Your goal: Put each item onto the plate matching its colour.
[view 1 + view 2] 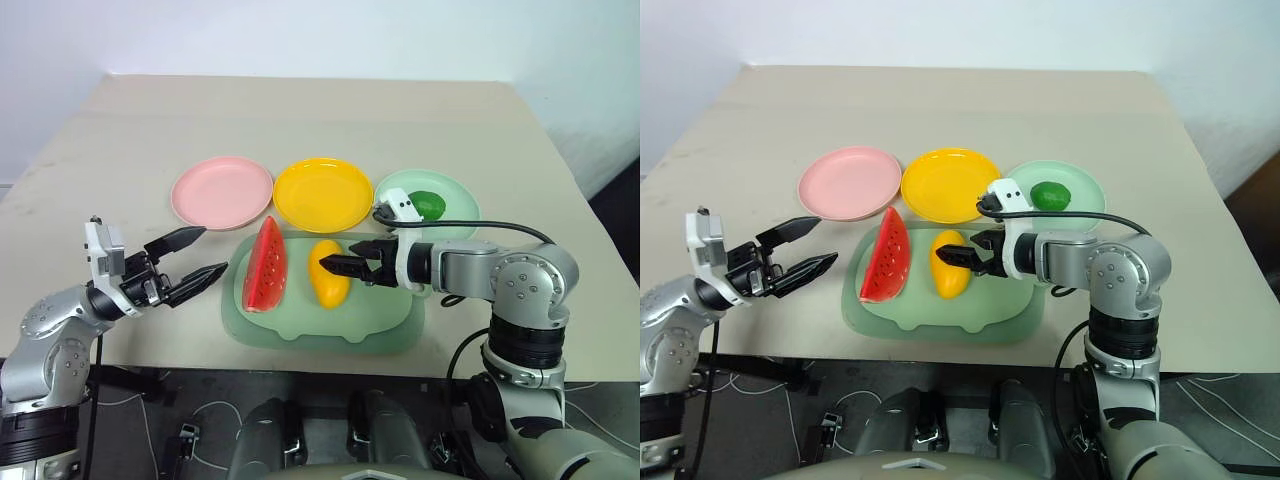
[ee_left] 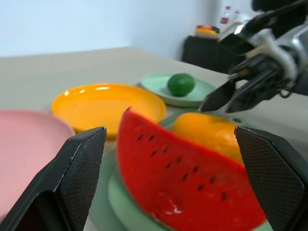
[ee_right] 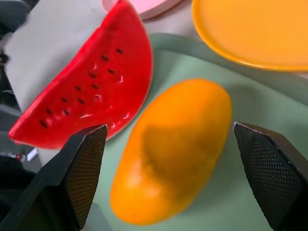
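A: Starting from the left, what do you see?

B: The left gripper (image 1: 200, 255) hangs over the bench (image 1: 300, 120) near its front-left edge, fingers spread wide and holding nothing. Behind it sits the pink plate (image 1: 221, 192), bare.

A: And the fruit?

B: The watermelon wedge (image 1: 266, 266), red flesh with black seed marks, lies on the left part of the pale green mat (image 1: 390, 325) by the front edge of the bench. Just beside it on the mat is the mango (image 1: 328, 277), a smooth yellow-orange oval.

A: The other plates?

B: The yellow plate (image 1: 323, 193) stands in the middle of the row, bare. The mint green plate (image 1: 455, 205) is at the right end and carries the lime (image 1: 429, 204), small, round and dark green.

A: The right gripper?

B: The right gripper (image 1: 330, 265) is just above the mango, fingers wide apart to either side, gripping nothing. I can read no writing anywhere.
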Motion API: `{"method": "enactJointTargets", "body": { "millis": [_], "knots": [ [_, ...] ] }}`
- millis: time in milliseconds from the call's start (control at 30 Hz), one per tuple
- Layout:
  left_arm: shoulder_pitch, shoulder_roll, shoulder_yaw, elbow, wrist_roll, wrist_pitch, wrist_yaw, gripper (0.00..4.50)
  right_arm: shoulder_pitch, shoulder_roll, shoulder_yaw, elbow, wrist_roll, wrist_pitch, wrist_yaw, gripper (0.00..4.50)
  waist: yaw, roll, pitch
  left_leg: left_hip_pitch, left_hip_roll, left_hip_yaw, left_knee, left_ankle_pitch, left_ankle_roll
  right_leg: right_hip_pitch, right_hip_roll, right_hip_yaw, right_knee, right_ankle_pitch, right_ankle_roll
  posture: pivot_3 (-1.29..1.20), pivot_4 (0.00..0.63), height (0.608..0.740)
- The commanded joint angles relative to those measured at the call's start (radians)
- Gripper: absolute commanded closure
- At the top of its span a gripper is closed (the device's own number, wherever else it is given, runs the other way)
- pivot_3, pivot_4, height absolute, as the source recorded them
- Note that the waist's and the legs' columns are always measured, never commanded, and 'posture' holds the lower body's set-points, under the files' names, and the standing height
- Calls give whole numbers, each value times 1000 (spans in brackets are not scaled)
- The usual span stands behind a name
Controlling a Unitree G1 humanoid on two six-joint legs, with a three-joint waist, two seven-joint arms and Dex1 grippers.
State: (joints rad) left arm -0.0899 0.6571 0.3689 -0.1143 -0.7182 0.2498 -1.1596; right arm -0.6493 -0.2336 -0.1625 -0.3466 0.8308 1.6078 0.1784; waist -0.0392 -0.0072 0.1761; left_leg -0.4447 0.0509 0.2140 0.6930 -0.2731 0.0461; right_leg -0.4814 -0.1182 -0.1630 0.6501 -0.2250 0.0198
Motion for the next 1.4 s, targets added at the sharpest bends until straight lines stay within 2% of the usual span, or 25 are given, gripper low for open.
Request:
{"method": "enactJointTargets", "body": {
  "millis": [33, 300, 667, 800, 867, 967, 1167, 1300, 1400],
  "knots": [
    [-15, 23, 18, -39, -2, -29, -11, 0, 1, 13, 30, 4, 37, 7, -45, 57, -4, 0, 0, 0, 0, 0, 0, 0, 0, 0, 0, 0, 0, 0, 0, 0, 150, 696],
    [-24, 58, -7, -52, 6, 5, -24, 0, -10, 36, 106, 30, 49, 7, -102, 57, -6, 0, 0, 1, 0, 1, -5, 2, -3, -2, 1, 0, 0, 0, 1, 0, 150, 696],
    [-54, 122, -54, -78, 27, 102, 18, 0, -41, 6, 176, 67, -1, 7, -76, 57, -5, 0, 0, 2, 0, 1, -7, 4, -5, -2, 2, 0, 0, 1, 1, 0, 150, 696],
    [-55, 123, -59, -74, 34, 90, 11, 0, -42, 5, 174, 51, -25, 7, -57, 840, -5, 0, 0, 2, 0, 1, -8, 4, -6, -3, 2, 0, 0, 1, 1, 0, 150, 696],
    [-55, 123, -58, -71, 37, 86, 11, 0, -43, 1, 172, 40, -30, 7, -42, 1055, -5, 0, 0, 2, 0, 1, -8, 4, -6, -3, 2, 0, 0, 1, 1, 0, 150, 696],
    [-54, 125, -58, -68, 42, 82, 11, 0, -46, -19, 165, 26, -31, 7, -16, 1064, -5, 0, 0, 2, 0, 1, -8, 4, -6, -2, 2, 0, 0, 1, 1, 0, 150, 696],
    [-60, 114, -56, -51, 46, 80, 23, 0, -109, -140, 112, 13, -1, -19, 95, 1077, -4, 0, 0, 1, 0, 1, -8, 4, -6, -3, 1, 0, 0, 1, 1, 0, 150, 696],
    [-59, 101, -63, -44, 58, 70, 32, 0, -215, -152, 77, 121, -39, -86, 133, 1078, -8, 0, 0, 2, 0, 1, -8, 4, -6, -3, 2, 0, 1, 1, 1, 0, 150, 696],
    [-57, 94, -62, -47, 58, 71, 41, 0, -285, -180, 146, 258, -129, -213, 175, 1078, -6, 0, 0, 2, 1, 1, -8, 4, -7, -3, 3, 0, 2, 1, 1, 0, 150, 696]
  ]
}}
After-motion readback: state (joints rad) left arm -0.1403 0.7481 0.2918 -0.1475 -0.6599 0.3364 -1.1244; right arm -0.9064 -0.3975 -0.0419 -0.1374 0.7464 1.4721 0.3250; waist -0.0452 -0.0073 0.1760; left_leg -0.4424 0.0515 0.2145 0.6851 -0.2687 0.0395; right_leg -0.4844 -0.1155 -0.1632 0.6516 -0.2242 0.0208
